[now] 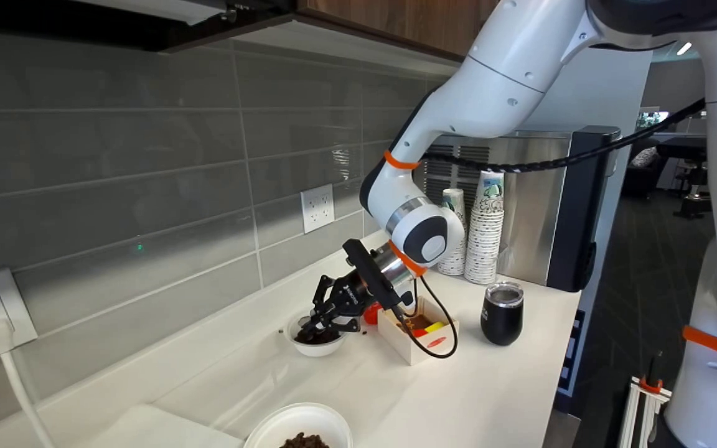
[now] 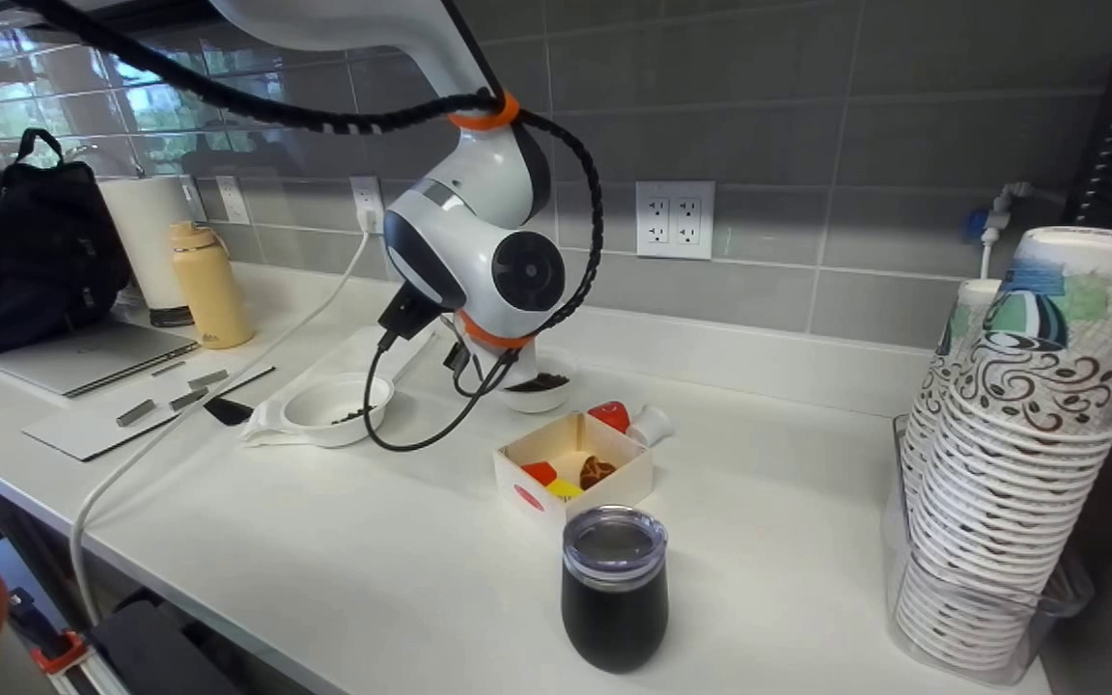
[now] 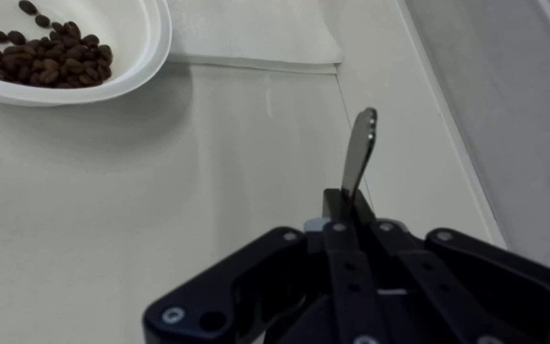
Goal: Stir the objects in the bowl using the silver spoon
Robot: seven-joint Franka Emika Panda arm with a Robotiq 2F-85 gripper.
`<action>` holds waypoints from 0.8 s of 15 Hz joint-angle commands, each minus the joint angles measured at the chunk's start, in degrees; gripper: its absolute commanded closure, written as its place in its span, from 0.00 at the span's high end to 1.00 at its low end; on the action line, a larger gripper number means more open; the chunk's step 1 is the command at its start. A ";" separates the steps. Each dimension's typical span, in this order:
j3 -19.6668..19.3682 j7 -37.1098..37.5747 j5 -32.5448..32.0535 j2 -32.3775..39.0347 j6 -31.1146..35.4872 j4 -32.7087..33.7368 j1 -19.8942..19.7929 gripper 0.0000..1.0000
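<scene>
Your black two-finger gripper (image 3: 350,205) was clamped on the thin, shiny silver-grey metal spoon (image 3: 360,148). In the wrist view, the fingertips (image 3: 332,204) pressed together with the spoon between them, one on each side. The spoon's flat end projected past the fingertips, pointing between 12 and 1 o'clock; the remainder was hidden from you in that view.

In an exterior view, your gripper extended in from 2 o'clock, tilted downward, and its fingertips lay within the outline of the small, round, shallow white bowl (image 1: 315,351). The small heap of dark brown to black bits (image 1: 327,338) sat inside that bowl, just below the fingertips. You could not tell whether the fingertips or the spoon touched the bits. In both exterior views the bowl stood upright on the white countertop (image 1: 458,398), partly hidden by the gripper or the white robot arm (image 2: 474,253).

In the wrist view, the wider round white dish (image 3: 160,43) lay at 10 o'clock from the fingertips, well apart from them, holding dark brown oval beans (image 3: 60,62). A folded white sheet (image 3: 251,33) lay at 11 o'clock, next to the dish's rim. In an exterior view, the pale, square, open-topped box (image 1: 399,339) stood at 3 o'clock from the bowl, near it, with a red piece (image 1: 419,333) and a yellow piece (image 1: 434,326) inside. The black tumbler with a clear lid (image 1: 501,320) stood farther out, also toward 3 o'clock.
</scene>
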 commanded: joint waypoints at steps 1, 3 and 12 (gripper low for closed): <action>0.20 1.12 0.55 -1.24 6.51 -0.65 0.54 0.01; 0.53 -1.10 1.74 -1.03 9.21 0.06 0.80 0.01; 1.15 -7.85 5.12 -0.98 -0.70 0.53 -0.12 0.01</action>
